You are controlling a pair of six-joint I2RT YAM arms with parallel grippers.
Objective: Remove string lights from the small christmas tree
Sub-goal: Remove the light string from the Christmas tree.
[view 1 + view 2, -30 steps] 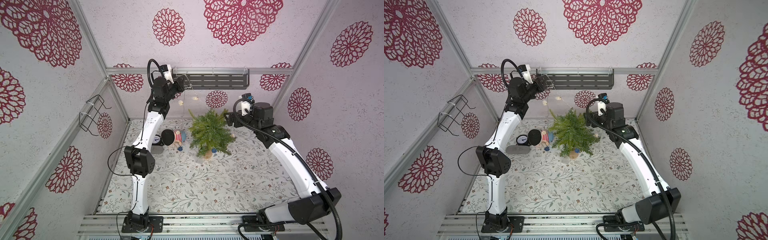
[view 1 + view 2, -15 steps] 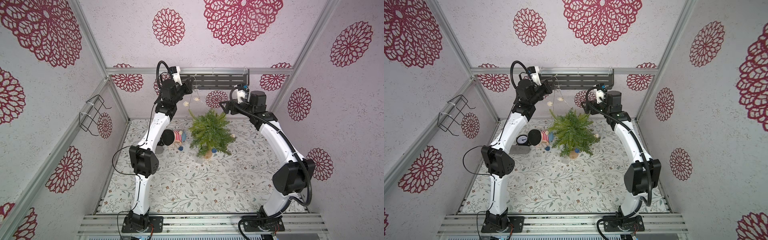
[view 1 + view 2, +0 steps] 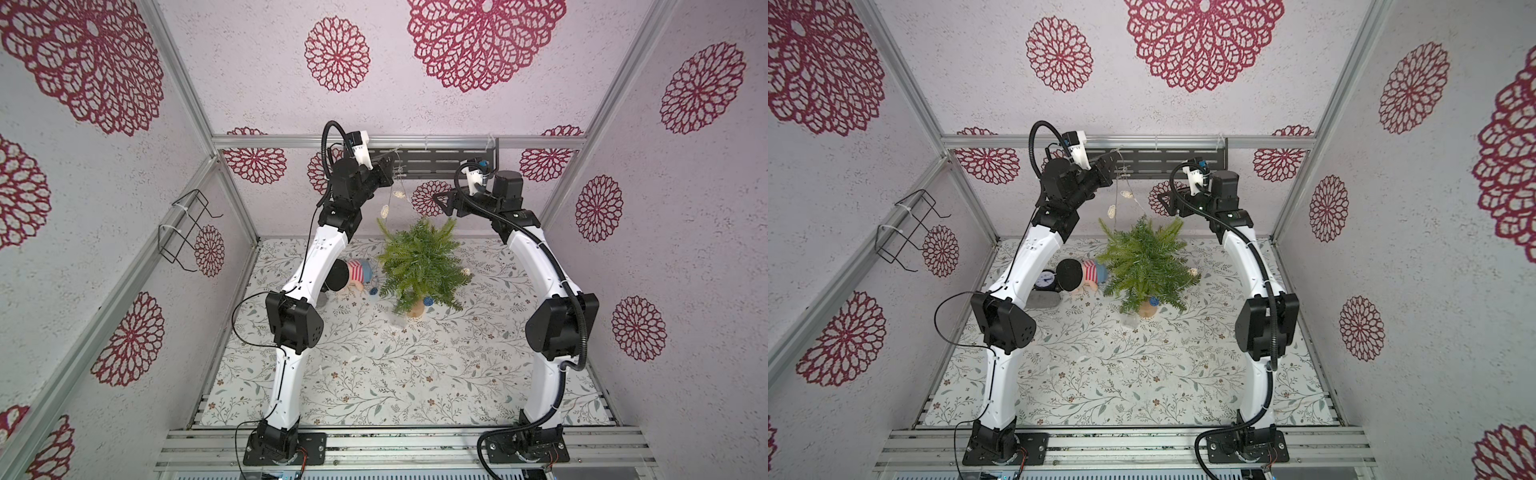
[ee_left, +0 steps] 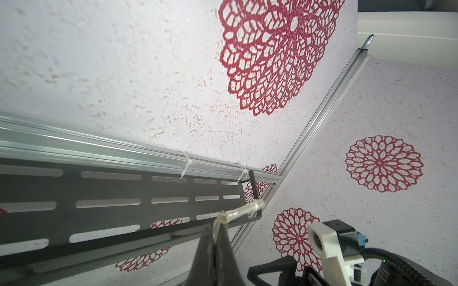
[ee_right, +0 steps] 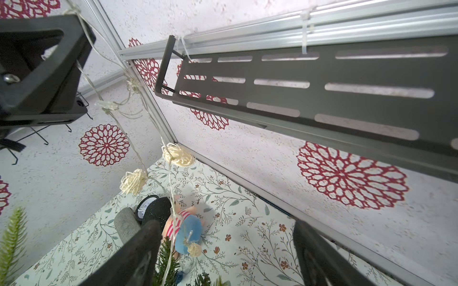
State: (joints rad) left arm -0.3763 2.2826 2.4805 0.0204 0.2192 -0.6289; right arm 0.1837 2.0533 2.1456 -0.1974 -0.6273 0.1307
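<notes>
left gripper (image 4: pixel 218 229) holding the string lights (image 3: pixel 385 212) high over the small christmas tree (image 3: pixel 419 266)
Jaws pinched tight on the thin wire up by the black slotted shelf (image 3: pixel 449 160), cream balls (image 5: pixel 179 154) dangling down to the treetop, blue ball (image 3: pixel 428 300) low by the stump (image 3: pixel 417 310). right gripper (image 5: pixel 226 224) sits near the strand, jaws wide, nothing in them.

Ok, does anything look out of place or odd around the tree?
The doll lies flat on the table beside the small christmas tree, not standing. The string lights hang from the left gripper high above the tree, the rest caught in its branches.
</notes>
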